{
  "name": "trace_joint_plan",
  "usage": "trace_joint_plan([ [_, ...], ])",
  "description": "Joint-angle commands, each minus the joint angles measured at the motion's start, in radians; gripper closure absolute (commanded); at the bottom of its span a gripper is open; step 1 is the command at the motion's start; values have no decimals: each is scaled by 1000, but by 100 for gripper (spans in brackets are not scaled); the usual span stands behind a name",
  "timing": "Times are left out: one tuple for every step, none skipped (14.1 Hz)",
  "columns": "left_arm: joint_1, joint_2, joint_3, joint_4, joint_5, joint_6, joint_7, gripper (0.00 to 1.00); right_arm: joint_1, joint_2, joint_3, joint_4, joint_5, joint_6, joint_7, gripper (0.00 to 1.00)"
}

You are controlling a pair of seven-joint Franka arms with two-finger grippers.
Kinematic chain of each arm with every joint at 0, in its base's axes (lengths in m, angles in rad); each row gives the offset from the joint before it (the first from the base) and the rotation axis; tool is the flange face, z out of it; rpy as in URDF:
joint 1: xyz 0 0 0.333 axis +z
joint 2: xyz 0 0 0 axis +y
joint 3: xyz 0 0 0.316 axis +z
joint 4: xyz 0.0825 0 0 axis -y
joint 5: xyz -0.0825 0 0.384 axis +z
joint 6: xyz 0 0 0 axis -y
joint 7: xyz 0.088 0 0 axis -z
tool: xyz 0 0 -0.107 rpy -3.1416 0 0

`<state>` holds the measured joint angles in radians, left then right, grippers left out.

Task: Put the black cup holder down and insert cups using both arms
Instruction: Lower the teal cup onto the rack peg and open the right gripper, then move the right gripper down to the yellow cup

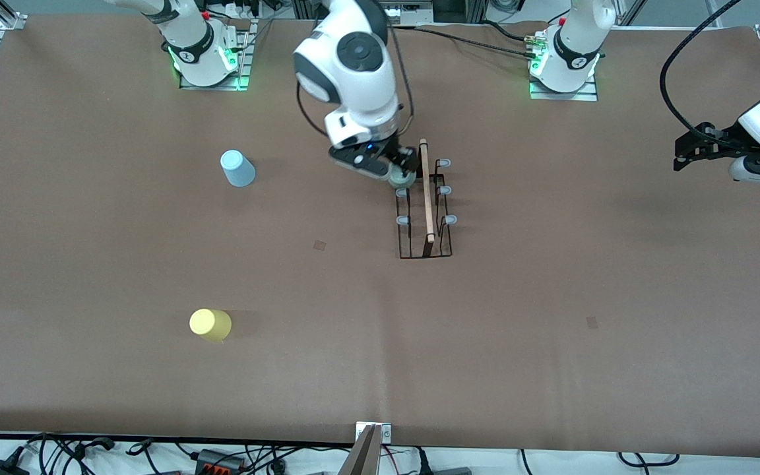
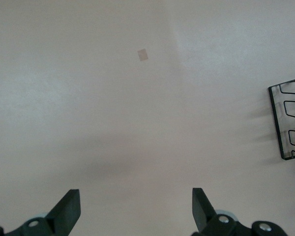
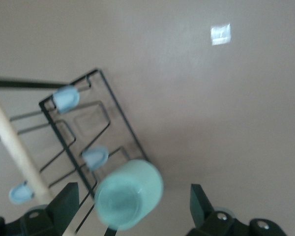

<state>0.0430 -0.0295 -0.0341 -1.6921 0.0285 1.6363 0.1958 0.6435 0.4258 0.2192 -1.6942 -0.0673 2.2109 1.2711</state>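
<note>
One mint green cup (image 3: 129, 194) on black cup holder (image 1: 425, 218) peg, centre frame, between right end effector (image 3: 129, 206) spread fingers, released; left end effector (image 2: 136, 209) open, empty, waiting.

Even, soft overhead light in the front view — brown table (image 1: 551, 343) evenly lit, shadows faint & short, e.g. beside the yellow cup (image 1: 210, 324) and the black cup holder (image 1: 425, 204). Green glow at both arm bases. Left wrist view looks washed-out, pale, w/ a broad diffuse shadow low on the table. Right wrist view is blurred — mint cup (image 3: 129, 194) smeared, pegs soft; one small bright glare patch (image 3: 221, 34) on the table.
</note>
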Motion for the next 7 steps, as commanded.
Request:
trace_joint_plan([
  [-2, 0, -1, 18, -10, -23, -12, 0, -134, -45, 14, -35, -13, -66, -227, 0],
  [-2, 0, -1, 18, -10, -23, -12, 0, -193, -48, 14, -38, -14, -85, -339, 0],
  [-2, 0, -1, 18, -10, -21, -12, 0, -244, -50, 14, -39, -14, -97, -423, 0],
  [-2, 0, -1, 18, -10, -23, -12, 0, -312, -48, 12, -39, -22, -106, -526, 0],
  [-2, 0, -1, 18, -10, -23, -12, 0, -381, -48, 14, -51, -37, -114, -633, 0],
  [-2, 0, -1, 18, -10, -23, -12, 0, -445, -41, 14, -53, -37, -105, -733, 0],
  [-2, 0, -1, 18, -10, -23, -12, 0, -499, -21, 14, -45, -37, -91, -801, 0],
])
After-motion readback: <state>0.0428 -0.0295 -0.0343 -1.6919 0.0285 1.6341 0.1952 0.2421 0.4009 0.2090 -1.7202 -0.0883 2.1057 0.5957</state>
